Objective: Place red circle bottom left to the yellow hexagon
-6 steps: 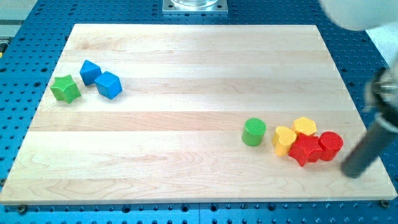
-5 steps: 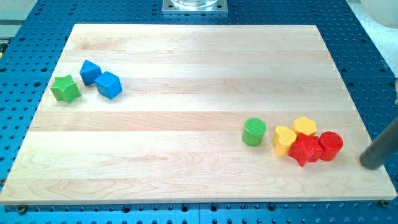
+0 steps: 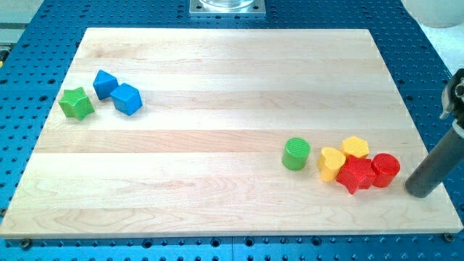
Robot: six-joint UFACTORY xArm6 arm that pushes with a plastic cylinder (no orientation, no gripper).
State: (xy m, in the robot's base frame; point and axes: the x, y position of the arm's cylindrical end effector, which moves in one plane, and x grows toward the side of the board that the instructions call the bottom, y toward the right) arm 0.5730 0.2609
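Red circle [image 3: 385,170] is sitting at the view's lower right, touching the red star [image 3: 355,175], just below and right of the yellow hexagon [image 3: 355,146]. I'm resting my tip [image 3: 418,191] just right of the circle, apart from it; there's no pincer, nothing is held.

Pale striped wooden board [image 3: 217,72] on a blue perforated table [image 3: 43,29]. Red circle [image 3: 385,170], red star [image 3: 354,175], yellow hexagon [image 3: 355,146], yellow heart [image 3: 331,162], green cylinder [image 3: 296,154], green star [image 3: 76,103], two blue blocks [image 3: 105,83] [image 3: 127,98], dark tip [image 3: 418,193].
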